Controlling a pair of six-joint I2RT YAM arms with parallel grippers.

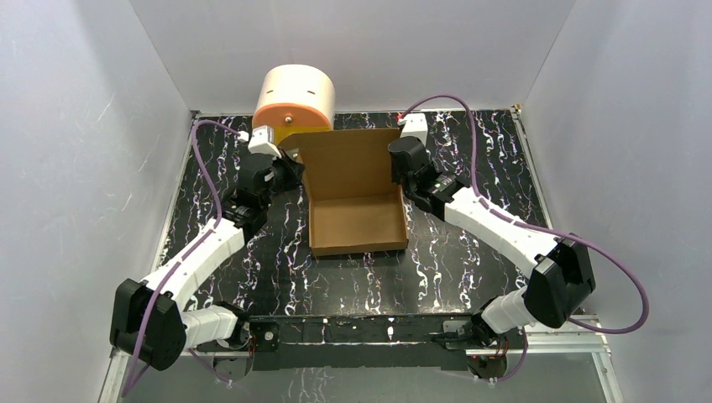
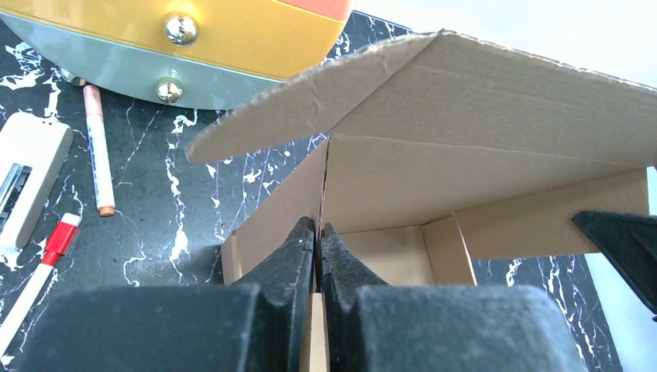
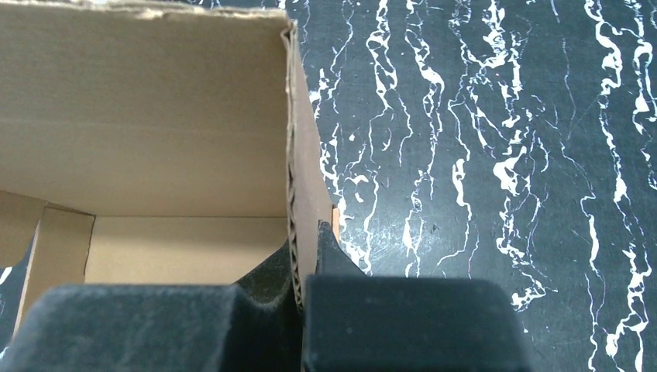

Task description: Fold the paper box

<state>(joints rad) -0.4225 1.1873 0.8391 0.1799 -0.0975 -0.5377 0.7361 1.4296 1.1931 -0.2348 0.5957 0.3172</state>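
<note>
Sitting right between the two claws, the plain brown corrugated cardboard box [image 1: 357,220] is resting on the black marble-look tabletop with white veins [image 1: 470,260]. It's looking half formed: the shallow tray is standing with its walls up, and the big lid panel is rising from the far wall.

The left claw [image 2: 318,232] is pressing its two black fingers together on the raised lid's left side flap. The thin cardboard edge is running up between the pads, so it's pinching the box. The right claw [image 3: 306,249] is doing the same thing on the lid's right side flap, with the corrugated edge getting sandwiched between its fingers. One finger is sitting on the flap's inner face and the other on its outer face.

Inside the tray, ahead of both claws, only the bare cardboard floor is showing, plus small corner tabs folding in by the far wall. Above the left claw the lid is towering, and a rounded side flap is sticking out to that claw's left, over the tabletop.

Beyond the left claw, past the lid, a cream cylinder with an orange and yellow front [image 1: 295,96] is sitting just behind the box. Off to that claw's left, a thin pink-orange pen [image 2: 98,147], a white marker with a red cap [image 2: 39,271] and a flat white rectangular block [image 2: 27,182] are lying on the tabletop, apart from the box. To the right of the right claw the veined tabletop is stretching away.
</note>
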